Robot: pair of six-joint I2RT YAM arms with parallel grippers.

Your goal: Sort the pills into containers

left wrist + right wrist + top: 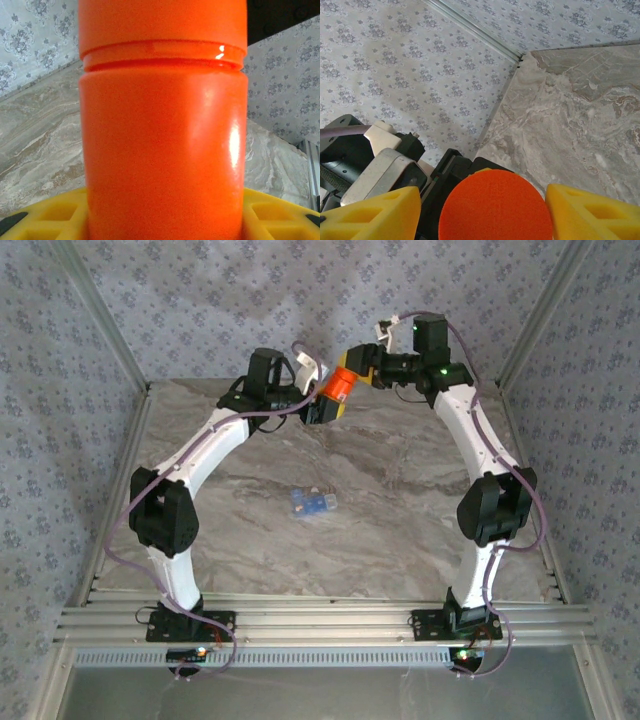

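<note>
Closest in, the left base (190,623) sits bolted at the near edge of the surface (420,480), and its arm arches up and inward to the far middle. Up there the left fingers (335,406) pinch the bottle (338,387) by its lower body, clear of the surface. In the left wrist view the yellow pads (50,217) hug it on both sides. That low grip leaves the top free and, I judge, braces the bottle so the other arm can twist the lid off before any pills go in. The bottle is bright orange, smooth and glossy, a plain cylinder with a groove under a cap (162,22) of much the same orange. Nearer, around the middle of the surface, the blue container (312,502) lies well apart from both arms, pale and translucent; I cannot tell if it is open. To the right, the right fingers (362,367) reach in and straddle the cap. The right wrist view has a yellow pad on each flank and the cap's flat round top facing the camera. They stand close to it, but whether they press it I cannot tell.
</note>
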